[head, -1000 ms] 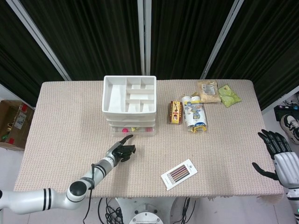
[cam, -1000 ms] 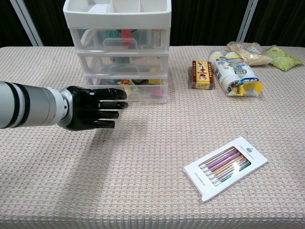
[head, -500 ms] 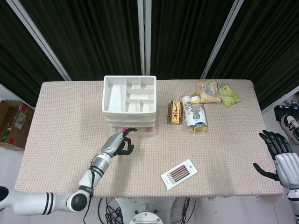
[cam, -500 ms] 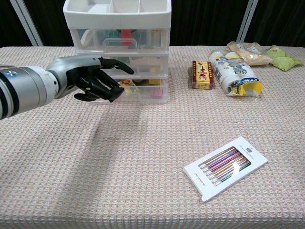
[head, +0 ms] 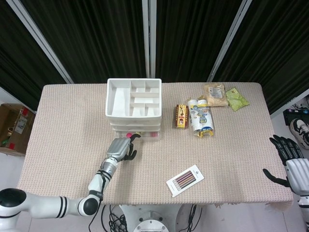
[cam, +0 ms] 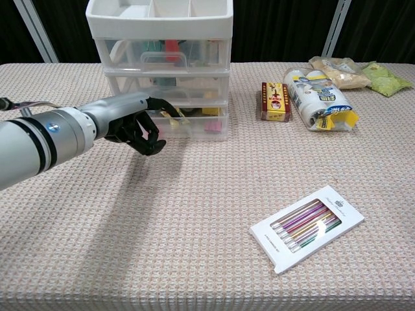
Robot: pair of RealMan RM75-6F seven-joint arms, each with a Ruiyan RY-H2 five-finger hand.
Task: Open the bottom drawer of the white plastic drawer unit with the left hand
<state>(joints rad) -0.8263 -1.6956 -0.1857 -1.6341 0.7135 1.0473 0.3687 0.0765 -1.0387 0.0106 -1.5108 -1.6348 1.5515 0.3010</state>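
Your left hand sits at the front of the white plastic three-drawer unit, fingers curled inward at the bottom drawer; whether a fingertip is hooked on the drawer front, I cannot tell from either view. Your right hand hovers off the table's right edge, fingers spread, holding nothing.

Drawer unit: stands at the back-centre of the table, translucent drawer fronts, white frame, an open divided tray on top. The bottom drawer stands slightly out past the frame. Small coloured items show through the fronts, too blurred to name.

Surface: beige woven tablecloth. To the right of the unit lie a red and yellow rectangular packet, a white rolled plastic package with blue and yellow print, a tan snack bag and a green snack pouch. Nearer you, a white flat box of coloured pens lies at an angle. Black curtains with white poles close off the back. A brown cardboard box stands on the floor to the left.

Hidden: the drawer's handle is covered by the left hand in the chest view.
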